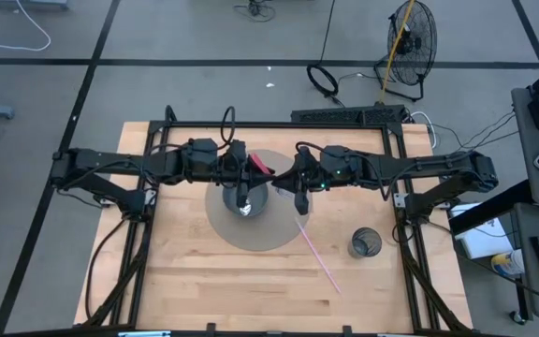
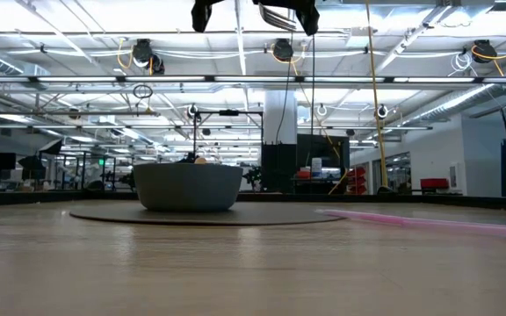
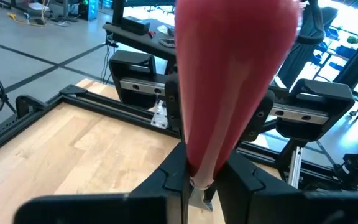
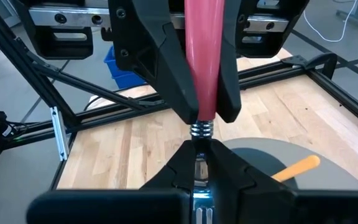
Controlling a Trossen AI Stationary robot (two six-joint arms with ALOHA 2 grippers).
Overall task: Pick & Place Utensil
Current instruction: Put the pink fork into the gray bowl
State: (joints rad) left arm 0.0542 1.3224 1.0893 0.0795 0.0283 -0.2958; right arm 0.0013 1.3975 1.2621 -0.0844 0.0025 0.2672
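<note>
A utensil with a thick pink handle (image 1: 261, 165) and a metal neck is held high above the table between both arms. My left gripper (image 3: 201, 177) is shut on the handle, and my right gripper (image 4: 199, 158) is shut on the metal neck. Below them a dark grey bowl (image 2: 187, 186) stands on a round grey mat (image 1: 251, 234). An orange stick (image 4: 297, 167) lies in the bowl. In the low view only the bottoms of both grippers and the fork's tines show at the picture's top edge. My left gripper pinches the pink handle's narrow end (image 3: 202, 163), just above the metal neck, with one finger (image 4: 151, 62) on each side. The utensil is lifted clear of the table. My right gripper pinches the metal neck (image 4: 198, 144) just beyond the coiled collar (image 4: 199, 129), meeting the left gripper's fingertips head-on. More of the neck and the fork's tines show between its fingers.
A thin pink stick (image 1: 318, 251) lies on the wood to the right of the mat, slanting toward the near edge. A dark mesh cup (image 1: 365, 243) stands near the table's right side. Black frame rails (image 1: 279, 122) run along the far edge and both sides.
</note>
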